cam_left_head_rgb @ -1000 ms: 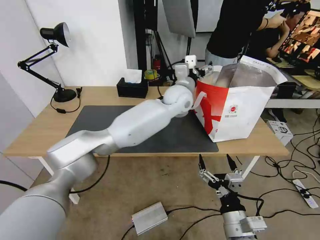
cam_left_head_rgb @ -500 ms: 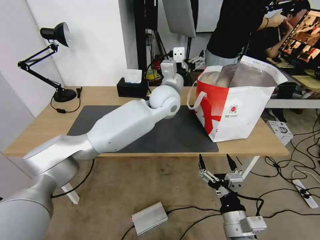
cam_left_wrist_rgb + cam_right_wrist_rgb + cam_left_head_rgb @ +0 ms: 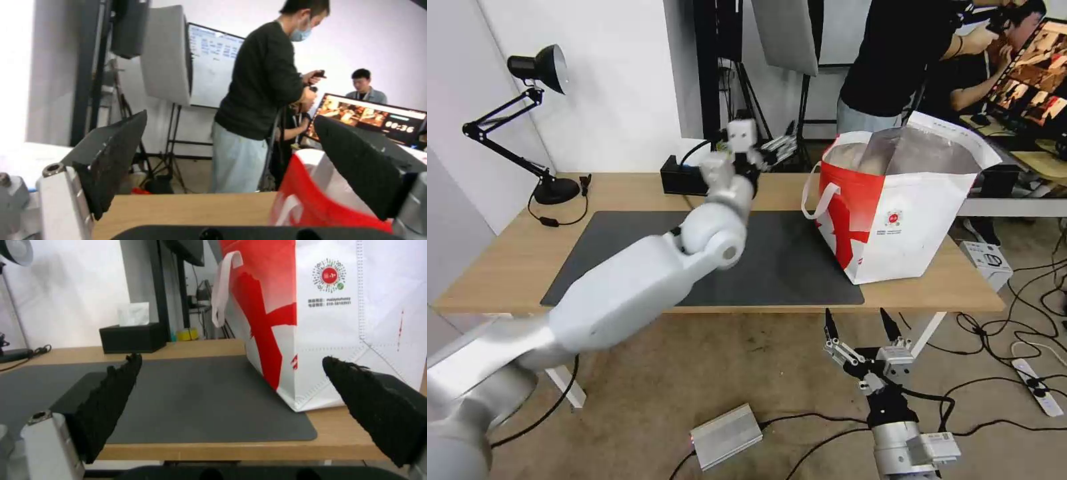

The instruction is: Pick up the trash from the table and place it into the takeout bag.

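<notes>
The takeout bag [image 3: 907, 220] stands open on the right end of the table [image 3: 507, 260], partly on the dark grey mat [image 3: 787, 260]. Its silver lining and white handle show. My left arm reaches across the mat. The left gripper [image 3: 779, 148] hangs above the table's back edge, to the left of the bag, open and holding nothing [image 3: 230, 116]. A red corner of the bag [image 3: 311, 203] shows past it. The right gripper [image 3: 860, 323] waits open in front of the table's front edge, facing the bag [image 3: 338, 306]. The trash is out of view.
A black tissue box [image 3: 131, 336] sits at the back of the table, partly behind my left arm. A black desk lamp [image 3: 537, 67] stands at the back left. A person stands behind the bag. Cables and a silver power brick [image 3: 726, 435] lie on the floor.
My left arm has swung back to the left, away from the bag's opening, and the gripper now hangs near the tissue box. The right arm and the bag have not moved.
</notes>
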Controlling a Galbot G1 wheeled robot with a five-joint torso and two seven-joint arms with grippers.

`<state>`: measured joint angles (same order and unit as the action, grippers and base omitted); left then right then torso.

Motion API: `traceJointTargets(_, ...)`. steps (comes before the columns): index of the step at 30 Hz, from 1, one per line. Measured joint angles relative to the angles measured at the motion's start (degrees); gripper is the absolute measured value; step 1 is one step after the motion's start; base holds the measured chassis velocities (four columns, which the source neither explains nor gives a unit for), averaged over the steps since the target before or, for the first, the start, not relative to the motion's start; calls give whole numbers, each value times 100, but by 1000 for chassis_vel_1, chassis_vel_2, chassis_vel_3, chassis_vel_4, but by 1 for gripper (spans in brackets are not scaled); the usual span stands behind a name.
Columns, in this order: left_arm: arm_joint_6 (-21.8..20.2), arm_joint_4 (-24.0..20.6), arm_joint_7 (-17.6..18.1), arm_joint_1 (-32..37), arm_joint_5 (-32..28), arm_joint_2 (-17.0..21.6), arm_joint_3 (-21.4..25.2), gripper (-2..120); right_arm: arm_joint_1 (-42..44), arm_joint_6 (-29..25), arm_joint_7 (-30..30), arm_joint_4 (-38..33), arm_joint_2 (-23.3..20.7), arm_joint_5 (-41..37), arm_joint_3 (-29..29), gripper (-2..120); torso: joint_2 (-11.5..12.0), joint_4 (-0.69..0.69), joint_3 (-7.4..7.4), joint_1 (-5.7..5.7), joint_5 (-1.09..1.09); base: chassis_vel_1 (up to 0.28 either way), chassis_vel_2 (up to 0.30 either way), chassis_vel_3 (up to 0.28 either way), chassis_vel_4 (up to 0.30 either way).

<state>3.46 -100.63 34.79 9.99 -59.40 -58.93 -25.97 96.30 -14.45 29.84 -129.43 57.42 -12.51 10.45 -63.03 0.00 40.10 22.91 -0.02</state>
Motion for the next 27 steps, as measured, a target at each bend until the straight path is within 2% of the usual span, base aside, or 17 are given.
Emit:
traceJointTargets(7,2,-574,-57,653,149,505,546,100,0,0,0,0,0,0,0,100,0,0,0,0,1,0,0,0,0)
traceJointTargets(18,-2,-1247,-213,1716,387,961,1251,100,0,0,0,0,0,0,0,100,0,0,0,1,2,0,0,0,0)
traceJointTargets(20,-5,-1470,-273,2207,543,1067,1546,100,0,0,0,0,0,0,0,100,0,-1,0,1,1,0,0,0,0)
traceJointTargets(21,-5,-1470,-273,2207,543,1067,1546,100,0,0,0,0,0,0,0,100,0,-1,0,1,1,0,0,0,0)
traceJointTargets(25,-7,-1870,-382,3074,720,1155,2197,100,0,0,0,0,0,0,0,100,0,0,0,1,1,0,0,0,0)
traceJointTargets(26,-7,-1870,-382,3074,720,1155,2197,100,0,0,0,0,0,0,0,100,0,0,0,1,1,0,0,0,0)
traceJointTargets(27,-6,-1986,-439,3338,788,1161,2426,100,0,0,0,0,0,0,0,100,0,0,0,1,1,0,0,0,0)
